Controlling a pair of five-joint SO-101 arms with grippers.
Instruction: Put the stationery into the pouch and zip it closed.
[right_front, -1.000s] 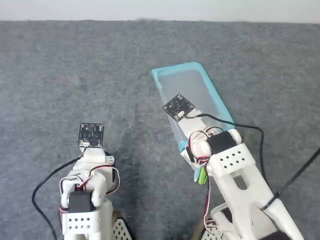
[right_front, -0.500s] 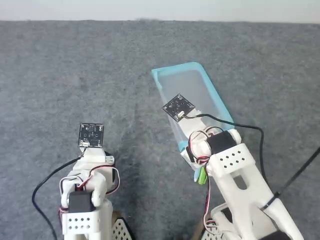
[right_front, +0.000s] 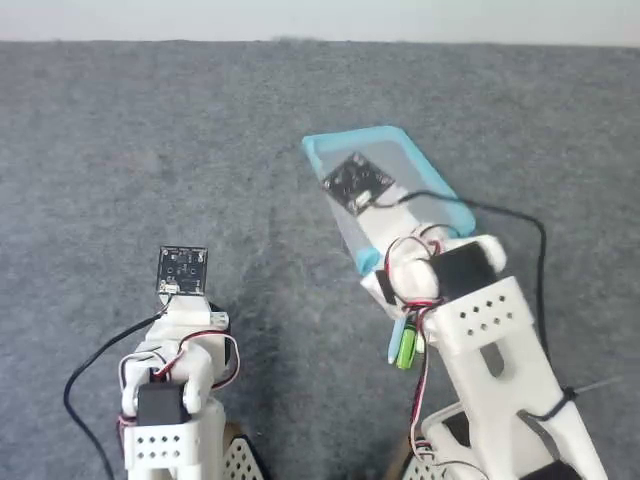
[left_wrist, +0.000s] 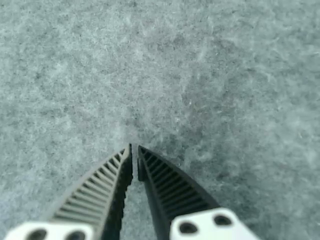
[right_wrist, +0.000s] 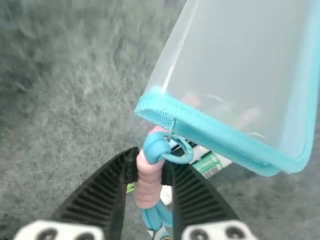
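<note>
A clear pouch (right_front: 385, 165) with a blue zipper edge lies at the middle right of the grey mat, and the right arm (right_front: 470, 310) stands over its near end. In the right wrist view my right gripper (right_wrist: 150, 156) is shut on the pink and blue zip pull (right_wrist: 148, 177), which hangs by a ring from the corner of the pouch (right_wrist: 240, 75). Stationery with a green label (right_wrist: 210, 163) shows under that corner. A green item (right_front: 405, 350) and a blue strand show beside the right wrist. My left gripper (left_wrist: 134, 148) is shut on nothing, just above the mat.
Grey felt mat (right_front: 150, 140) covers the table. The left arm (right_front: 170, 400) stands at the near left, apart from the pouch. Black cables run from the right arm's wrist camera (right_front: 357, 182).
The right arm has shifted, and its wrist camera now sits farther up over the pouch. The pouch's near end has moved with it. The left arm has not moved.
</note>
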